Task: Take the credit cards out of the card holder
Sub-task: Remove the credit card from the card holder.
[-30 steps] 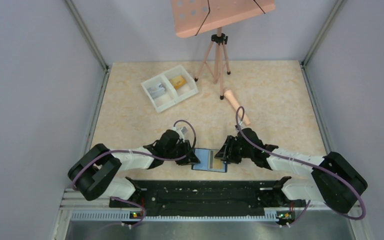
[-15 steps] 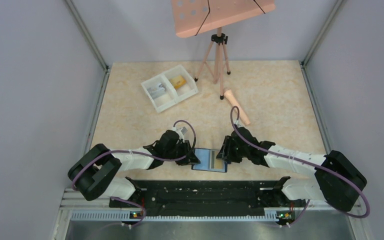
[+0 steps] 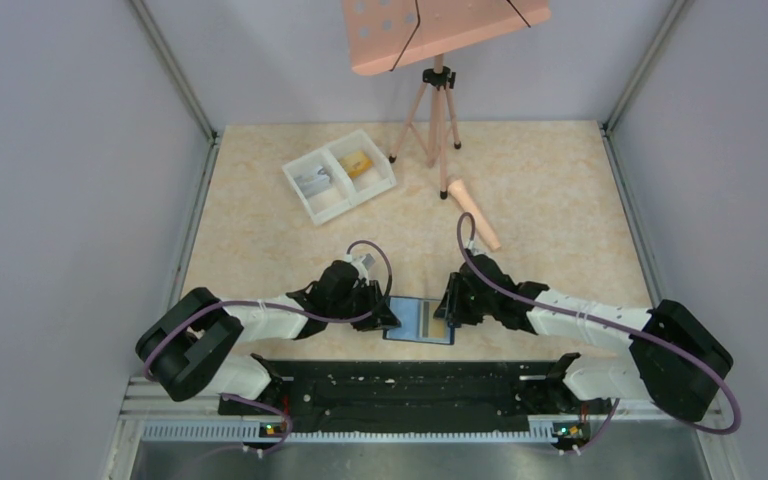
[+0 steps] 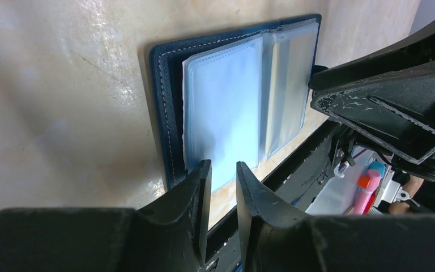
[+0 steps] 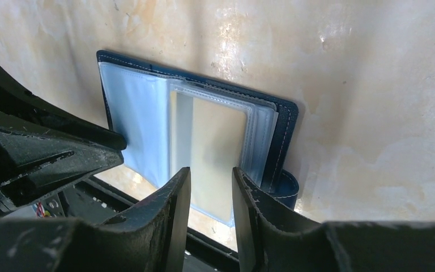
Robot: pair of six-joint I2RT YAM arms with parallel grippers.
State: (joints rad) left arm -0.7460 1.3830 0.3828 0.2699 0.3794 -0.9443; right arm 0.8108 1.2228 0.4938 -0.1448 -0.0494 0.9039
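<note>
**A:** How does the right tool [image 5: 210, 173] stand?

**B:** Its jaws are a little apart with nothing clamped between them. The tips hover at the edge of the right-hand page. I cannot tell whether they touch the sleeve.

**A:** And the card [image 5: 209, 136]?

**B:** It is straight ahead of those tips, a yellowish card inside the top clear sleeve. Its long axis seems to run along the spine, pointing away from the tool.

**A:** The holder [image 5: 286, 122]?

**B:** It lies open and flat on the bench [image 5: 345, 85] at the near edge, between the two arms.

**A:** The left tool [image 4: 222, 165]?

**B:** Its jaws are narrowly parted too, and it grips nothing I can see. It sits over the left page, which looks pale with no card showing.

**A:** So which arm pulls?

**B:** The right one, I judge. It is nearer and lined up with the card, and the left can steady the holder.
</note>
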